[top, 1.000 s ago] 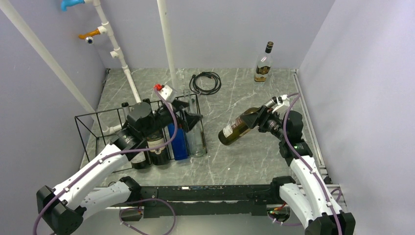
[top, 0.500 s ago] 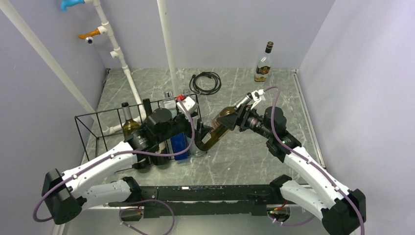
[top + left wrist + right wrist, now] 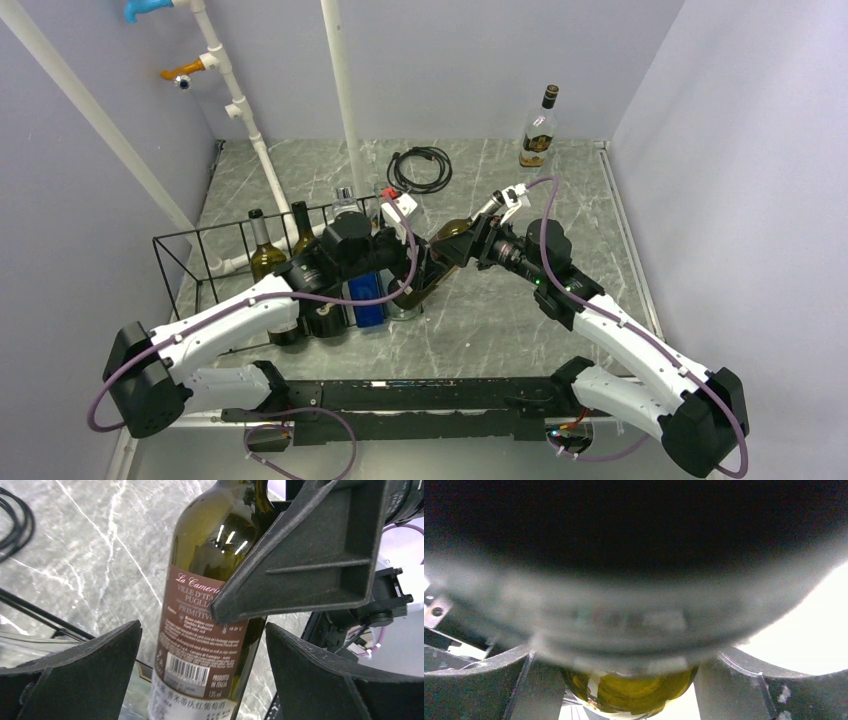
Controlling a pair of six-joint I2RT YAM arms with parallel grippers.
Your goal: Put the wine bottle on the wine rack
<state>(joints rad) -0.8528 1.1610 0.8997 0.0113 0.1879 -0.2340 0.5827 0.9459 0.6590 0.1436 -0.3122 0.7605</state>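
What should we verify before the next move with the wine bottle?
1. Right end effector shut on wine bottle: ok, gripping near its shoulder.
2. Left end effector open: ok.
3. Bottle between left fingers: ok, gaps both sides.
4. Bottle upright: not ok, tilted, base toward the rack.
5. Free space in wine rack: ok, its left part holds no bottles.
6. Base clear of racked bottles: cannot tell, left arm hides it.

Left arm [image 3: 220,325] and right arm [image 3: 625,345] have white shells between bulky black joints. A purple cable [image 3: 560,215] trails along each. At 6 o'clock, a black base rail [image 3: 420,395]. The left hand [image 3: 202,627] has matte black, grainy, wedge-shaped fingers [image 3: 75,675].
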